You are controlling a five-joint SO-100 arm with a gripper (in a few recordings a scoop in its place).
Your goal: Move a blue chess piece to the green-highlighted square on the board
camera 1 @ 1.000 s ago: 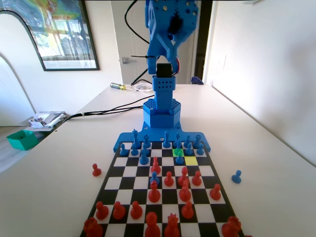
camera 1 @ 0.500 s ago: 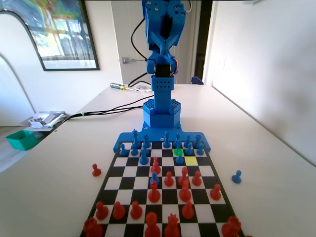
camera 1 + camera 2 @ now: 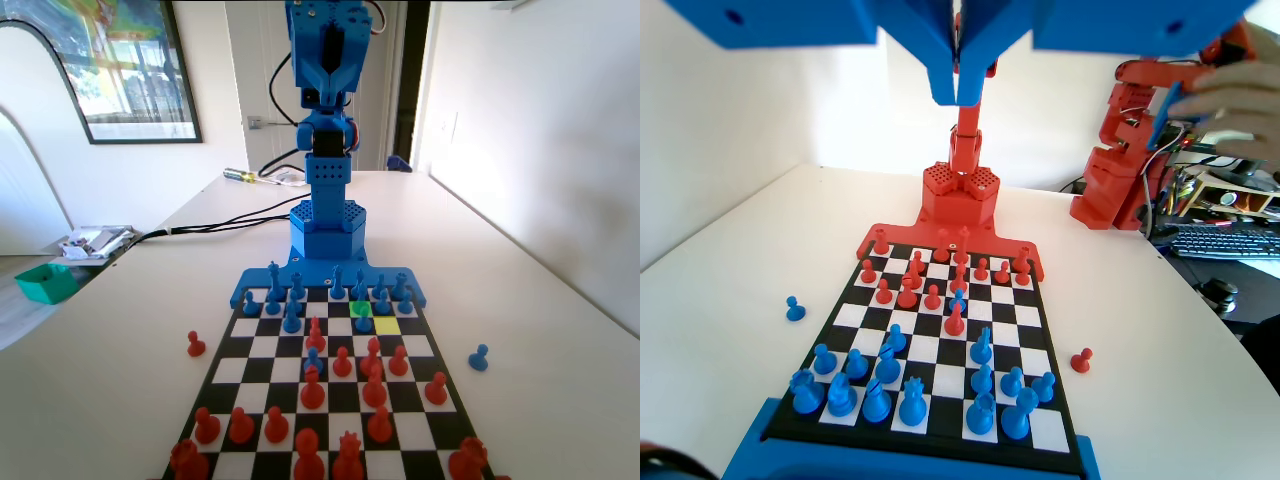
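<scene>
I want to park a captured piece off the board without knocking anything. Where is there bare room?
The table right of the board in the fixed view is bare apart from one blue pawn; the left side holds one red pawn. On the board, the blue rows by the green-highlighted square are crowded.

I count one board (image 3: 415, 345), one green-highlighted square (image 3: 360, 308), one yellow square (image 3: 387, 325), one blue pawn (image 3: 479, 357) and one red pawn (image 3: 195, 344) off it on the table, and roughly fifteen blue pieces (image 3: 912, 400) and fifteen red pieces (image 3: 312, 390) on it, too crowded for exact tallies.
</scene>
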